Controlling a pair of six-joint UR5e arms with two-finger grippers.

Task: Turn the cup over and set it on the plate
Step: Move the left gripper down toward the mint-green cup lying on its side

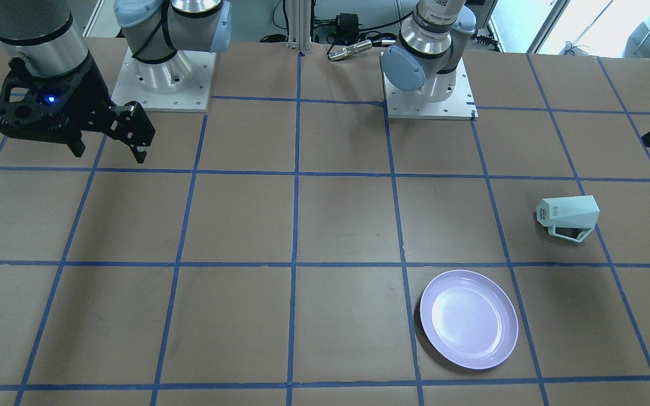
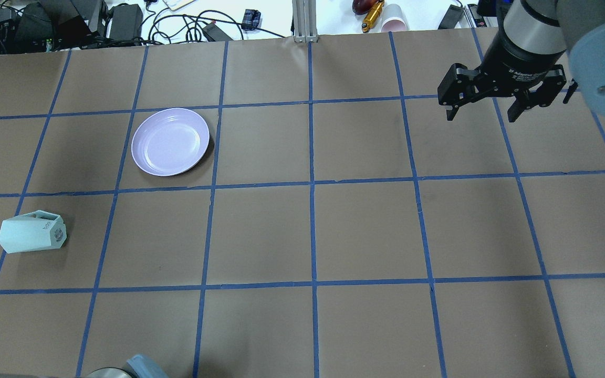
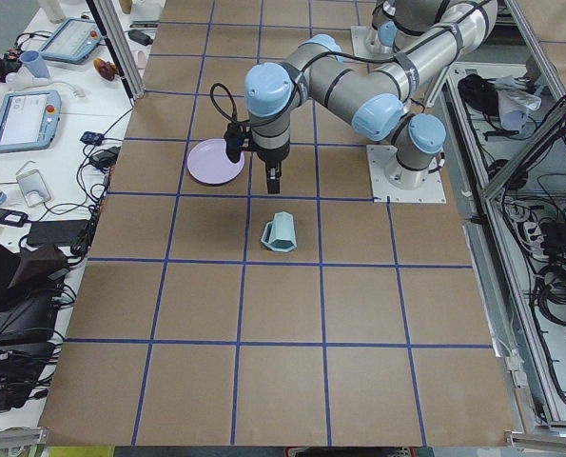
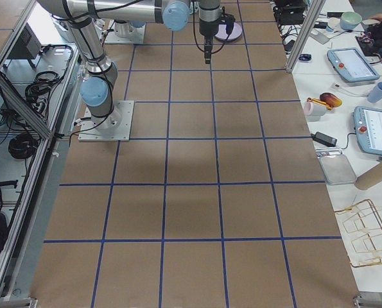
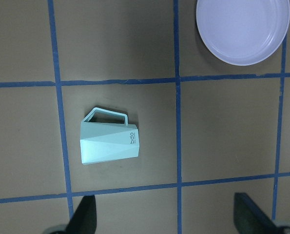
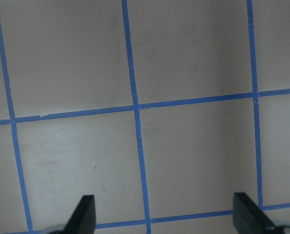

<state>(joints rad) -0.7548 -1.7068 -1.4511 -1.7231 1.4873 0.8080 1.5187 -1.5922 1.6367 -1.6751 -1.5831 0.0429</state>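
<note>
Spanning every view: table (image 2: pixel 365 231), brown-surfaced, ruled into squares by blue tape (image 2: pixel 310 184). Both sets of fingers are held above it.

Left gripper (image 5: pixel 166 222): fingers are spread wide and nothing is held. Cup and plate are both seen ahead of the fingertips in the wrist view.

Right gripper (image 2: pixel 483 107): fingers are likewise apart and empty. Only bare squares are seen beneath them, and the task's things are well apart from it.

Plate (image 5: pixel 242 29): lavender, glossy, nothing on it. It is set farther ahead of the left fingers than the cup, offset toward one fingertip. Risk, as judged: a cup set down off-centre may be tipped by the raised rim, or the plate nudged across the paper.

Cup (image 5: pixel 110 146): mint, faceted, laid on its side, handle turned to the plate's side. It is near the other left fingertip, not between the fingers. Risk, as judged: slanted facets may be squeezed out of a pinch, and the handle may be caught during the turn.

Bench clutter (image 2: pixel 202 26): cables and adapters beyond the table edge, well apart from all fingers. Between cup and plate only a tape line is seen.
</note>
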